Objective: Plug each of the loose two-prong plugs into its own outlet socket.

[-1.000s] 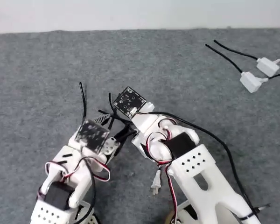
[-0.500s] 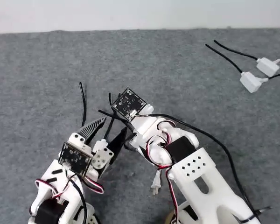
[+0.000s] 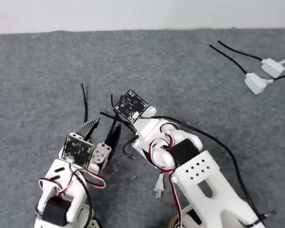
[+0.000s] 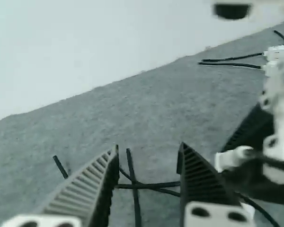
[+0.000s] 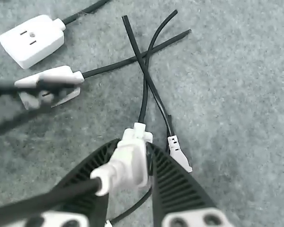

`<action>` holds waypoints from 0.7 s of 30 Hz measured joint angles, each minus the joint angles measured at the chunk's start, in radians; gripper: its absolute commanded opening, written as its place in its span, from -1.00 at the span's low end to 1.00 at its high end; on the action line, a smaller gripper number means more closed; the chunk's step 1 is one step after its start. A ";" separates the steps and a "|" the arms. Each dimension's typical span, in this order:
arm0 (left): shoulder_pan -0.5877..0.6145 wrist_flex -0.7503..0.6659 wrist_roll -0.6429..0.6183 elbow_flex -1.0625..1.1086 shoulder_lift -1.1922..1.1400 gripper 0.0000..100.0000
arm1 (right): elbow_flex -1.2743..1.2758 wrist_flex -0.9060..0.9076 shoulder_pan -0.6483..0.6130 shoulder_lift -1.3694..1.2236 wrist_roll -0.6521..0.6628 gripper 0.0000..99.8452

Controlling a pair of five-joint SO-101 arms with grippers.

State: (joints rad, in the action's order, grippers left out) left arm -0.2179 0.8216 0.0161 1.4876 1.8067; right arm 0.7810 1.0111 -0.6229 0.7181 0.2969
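Noted loose plug [image 3: 157, 186] on grey mat [image 3: 38, 71] nearest, just left of the right arm [image 3: 199, 175]; beyond it, left gripper [image 4: 148, 151] with fingers [image 4: 92, 189] apart over crossed black cords [image 4: 132, 184], holding nothing. Found right gripper [image 5: 132, 143] mid-table clamped on a white plug [image 5: 131, 163], with an outlet socket [image 5: 32, 39] lying apart from it. Judged best to brace that socket with the left, square prongs to slots [image 5: 24, 33] and push straight; logged two white corded blocks [image 3: 256, 83] far right.
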 measured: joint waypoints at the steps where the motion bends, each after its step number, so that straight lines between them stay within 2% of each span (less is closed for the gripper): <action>1: 0.006 -0.015 0.000 0.017 0.000 -0.62 | 0.000 0.012 0.000 0.017 0.000 -0.98; 12: -0.038 -0.035 -0.048 0.058 0.000 -0.62 | -0.068 0.063 0.000 0.176 0.000 -0.98; 18: -0.080 -0.035 -0.051 0.061 0.000 -0.62 | -0.227 0.063 -0.006 0.077 0.000 -0.98; 21: -0.086 -0.035 -0.051 0.064 0.000 -0.62 | -0.275 0.063 -0.052 -0.006 0.000 -0.98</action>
State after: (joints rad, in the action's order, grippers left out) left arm -0.3038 0.7864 -0.0345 1.5520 1.8067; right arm 0.5063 1.0740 -0.6751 0.7119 0.2969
